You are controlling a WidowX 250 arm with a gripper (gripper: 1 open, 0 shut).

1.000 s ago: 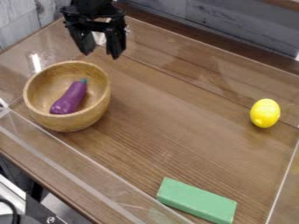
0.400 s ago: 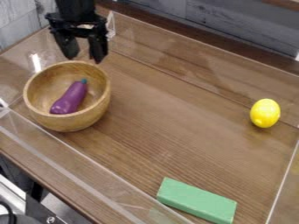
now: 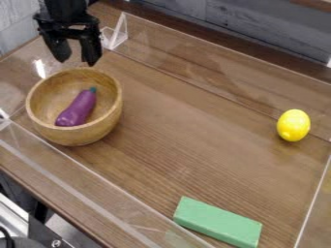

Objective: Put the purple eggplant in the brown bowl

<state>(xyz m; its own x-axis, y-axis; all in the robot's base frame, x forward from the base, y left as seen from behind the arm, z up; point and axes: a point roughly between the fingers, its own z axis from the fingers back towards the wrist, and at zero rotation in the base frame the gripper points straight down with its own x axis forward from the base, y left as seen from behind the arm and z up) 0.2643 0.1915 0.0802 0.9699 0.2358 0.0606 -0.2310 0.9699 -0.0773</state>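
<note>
The purple eggplant (image 3: 77,107) lies inside the brown bowl (image 3: 111,114), which rests on the wooden table at the left. My black gripper (image 3: 70,50) hangs just behind the bowl's far rim, pointing down. Its two fingers stand apart with nothing between them, so it is open and apart from the eggplant.
A yellow lemon (image 3: 293,125) sits at the right side of the table. A green rectangular block (image 3: 219,222) lies near the front edge. Clear plastic walls (image 3: 168,39) run around the table's edges, with a grey wall behind.
The gripper has drifted left and slightly down, from behind the bowl's right side to behind its far left rim. It stayed open. Eggplant and bowl have not moved.
</note>
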